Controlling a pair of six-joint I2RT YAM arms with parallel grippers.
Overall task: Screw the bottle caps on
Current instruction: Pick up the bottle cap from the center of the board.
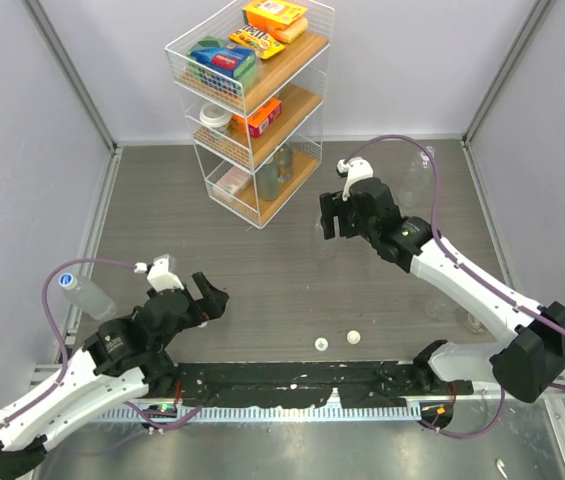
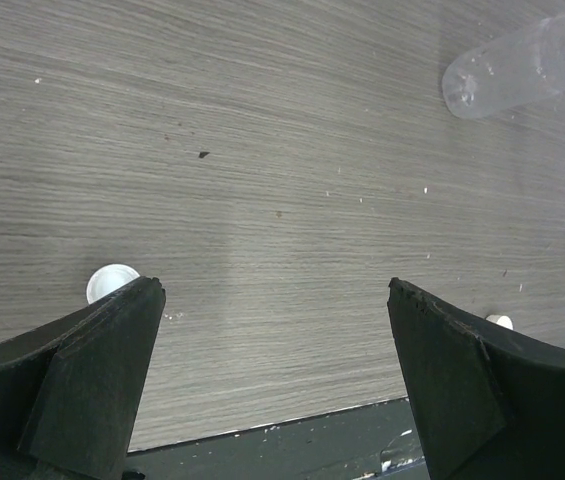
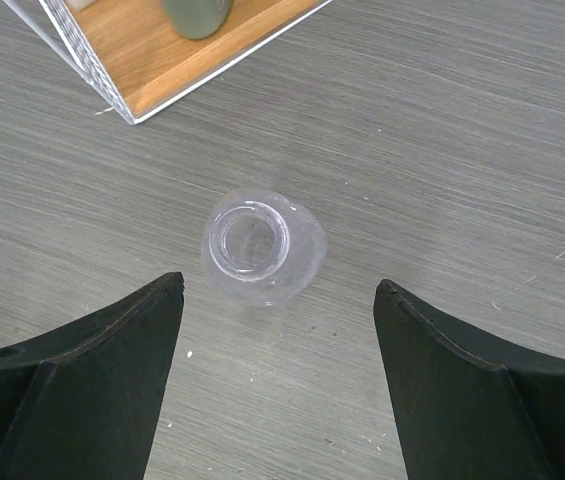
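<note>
Two bottle caps (image 1: 321, 344) lie near the table's (image 1: 262, 290) dark front edge

A white wire rack (image 1: 194, 150) with three wooden shelves stands far on the grey table (image 1: 262, 290), near its middle, holding snack boxes (image 1: 274, 14), a wide white lid (image 1: 215, 117) and a greenish jar (image 1: 280, 170).

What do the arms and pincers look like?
The left arm and right arm have white links and black joints. The left pincer and right pincer each have two black wedge fingers, with a white camera block behind. A purple cable loops along each arm.
</note>
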